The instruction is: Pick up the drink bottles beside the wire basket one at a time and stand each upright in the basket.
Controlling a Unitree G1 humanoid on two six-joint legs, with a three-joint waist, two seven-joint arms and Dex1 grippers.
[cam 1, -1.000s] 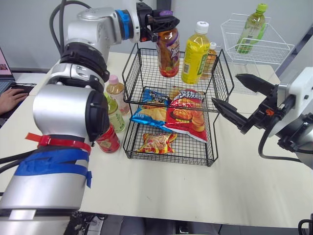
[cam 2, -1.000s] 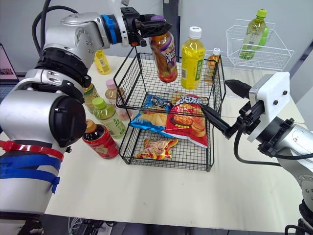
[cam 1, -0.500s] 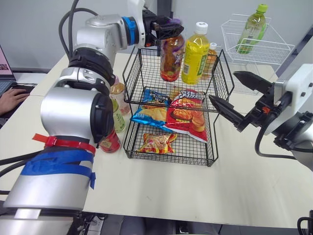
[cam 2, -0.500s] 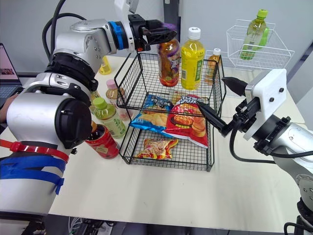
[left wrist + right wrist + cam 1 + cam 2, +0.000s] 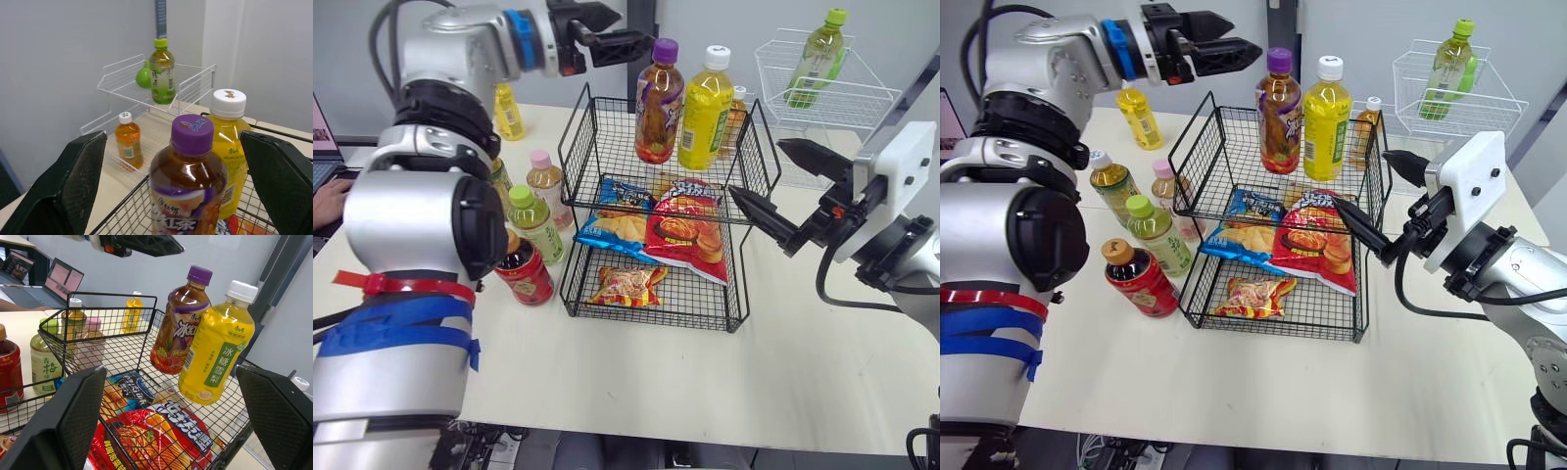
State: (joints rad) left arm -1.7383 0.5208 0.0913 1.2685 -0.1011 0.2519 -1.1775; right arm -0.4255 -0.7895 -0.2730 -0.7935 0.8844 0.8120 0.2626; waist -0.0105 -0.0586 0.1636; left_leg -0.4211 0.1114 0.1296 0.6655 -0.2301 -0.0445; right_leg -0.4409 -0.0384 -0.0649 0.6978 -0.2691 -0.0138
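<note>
The black wire basket [image 5: 572, 129] stands mid-table. In its top tier a purple-capped bottle [image 5: 657, 103] stands upright beside a yellow bottle [image 5: 704, 108]. My left gripper [image 5: 625, 29] hovers open just left of the purple cap, touching nothing; in the left wrist view that bottle [image 5: 188, 186] sits between its spread fingers [image 5: 83, 181]. Left of the basket stand a small yellow bottle [image 5: 508, 111], a pink-capped bottle [image 5: 546, 182], a green-capped bottle [image 5: 536, 224], a red bottle [image 5: 525, 272] and a tea bottle [image 5: 1109, 182]. My right gripper [image 5: 775, 182] is open at the basket's right side.
Snack bags [image 5: 685, 230] lie in the basket's lower tiers. A white wire rack [image 5: 822, 93] at the back right holds a green bottle [image 5: 817, 51]. A small orange bottle [image 5: 737, 110] stands behind the basket. A person's hand [image 5: 331, 199] rests at a laptop on the far left.
My left gripper opened and let go of the purple-capped bottle, which now stands upright in the top tier. The gripper drew back to the left. The right arm barely shifted.
</note>
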